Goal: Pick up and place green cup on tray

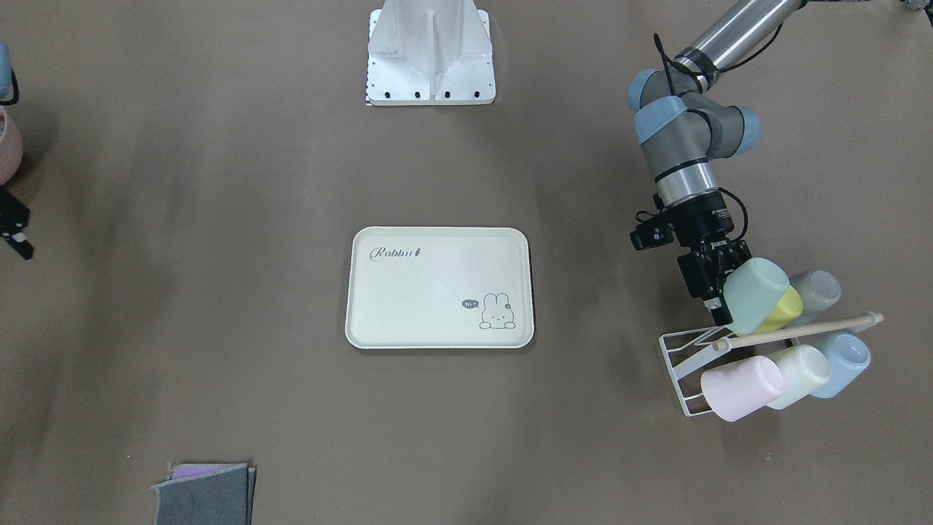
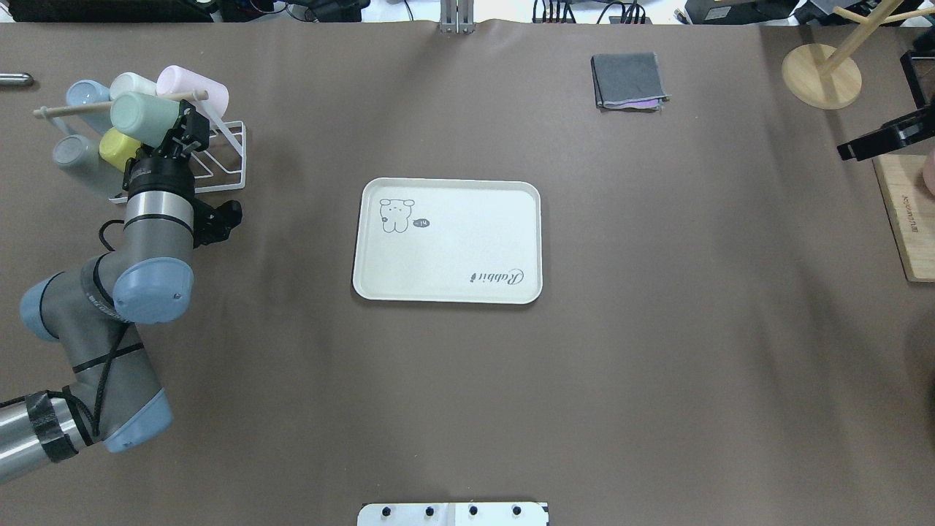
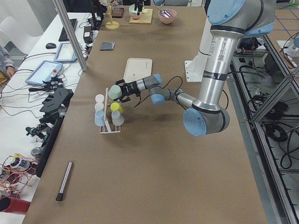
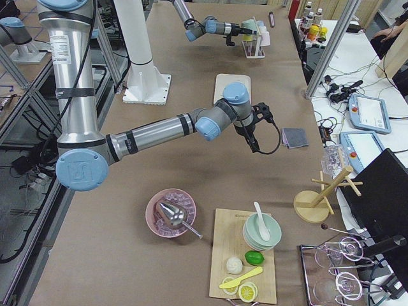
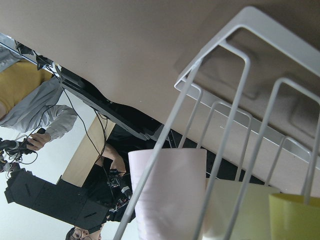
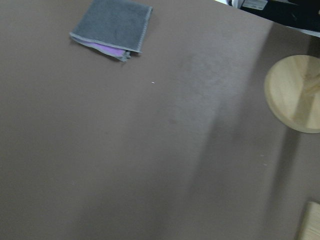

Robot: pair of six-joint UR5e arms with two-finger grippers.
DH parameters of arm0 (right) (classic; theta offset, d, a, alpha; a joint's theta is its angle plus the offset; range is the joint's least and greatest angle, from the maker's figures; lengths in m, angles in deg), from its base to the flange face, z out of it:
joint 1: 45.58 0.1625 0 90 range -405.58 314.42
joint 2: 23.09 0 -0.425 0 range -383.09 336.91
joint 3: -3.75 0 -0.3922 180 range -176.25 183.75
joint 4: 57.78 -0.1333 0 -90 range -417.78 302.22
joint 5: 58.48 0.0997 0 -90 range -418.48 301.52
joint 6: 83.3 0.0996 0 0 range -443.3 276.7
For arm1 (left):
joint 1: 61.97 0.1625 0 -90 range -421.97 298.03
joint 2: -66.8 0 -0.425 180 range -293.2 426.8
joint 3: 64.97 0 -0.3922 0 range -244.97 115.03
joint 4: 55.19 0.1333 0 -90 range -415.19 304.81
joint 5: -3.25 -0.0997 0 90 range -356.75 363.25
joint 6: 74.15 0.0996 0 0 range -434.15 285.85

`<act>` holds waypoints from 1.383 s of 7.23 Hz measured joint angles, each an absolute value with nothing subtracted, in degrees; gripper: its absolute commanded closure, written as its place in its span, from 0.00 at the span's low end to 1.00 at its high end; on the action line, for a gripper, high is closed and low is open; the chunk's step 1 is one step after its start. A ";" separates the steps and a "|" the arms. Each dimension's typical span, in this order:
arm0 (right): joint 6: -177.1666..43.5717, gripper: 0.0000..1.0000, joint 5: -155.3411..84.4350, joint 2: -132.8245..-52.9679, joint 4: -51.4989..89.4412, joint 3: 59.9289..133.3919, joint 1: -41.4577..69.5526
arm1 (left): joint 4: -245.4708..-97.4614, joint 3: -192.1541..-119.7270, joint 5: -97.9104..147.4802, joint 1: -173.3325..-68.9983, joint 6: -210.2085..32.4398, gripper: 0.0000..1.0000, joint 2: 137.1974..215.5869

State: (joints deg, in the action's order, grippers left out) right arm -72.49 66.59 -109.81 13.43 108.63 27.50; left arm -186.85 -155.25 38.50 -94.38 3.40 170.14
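Over wire rack [image 2: 228, 148], left pincer [image 2: 177, 126] clasping smooth tapered green cup [image 2: 142, 117]

Both arms, left [image 2: 157, 212] and right [image 4: 153, 131], are silver tubes joined by grey housings with pale blue round caps [image 2: 153, 291]. One near cap on the right arm bears a white logo [image 4: 80, 169]. The upright tubes carry white printed labels [image 3: 217, 46]. A thin black cable [image 2: 108, 369] trails along the left arm, bound with black tape [image 2: 40, 431]. The wrist camera [image 2: 218, 218] and left gripper [image 2: 184, 126] are black. The white base [image 1: 430, 65] shows a row of black screws [image 1: 417, 95].
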 measured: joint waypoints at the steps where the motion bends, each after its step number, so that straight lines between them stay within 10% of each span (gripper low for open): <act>1: -81.52 0.00 66.56 -109.76 20.52 108.55 31.08 | -186.85 -156.82 38.50 -94.39 3.61 0.15 169.00; 10: -95.02 0.00 76.69 -109.73 48.36 96.45 43.90 | -192.35 -170.35 49.09 -94.16 -5.02 0.20 169.28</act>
State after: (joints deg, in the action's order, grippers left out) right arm -95.02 76.69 -109.73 48.36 96.45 43.90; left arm -192.35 -170.35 49.09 -94.16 -5.02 169.28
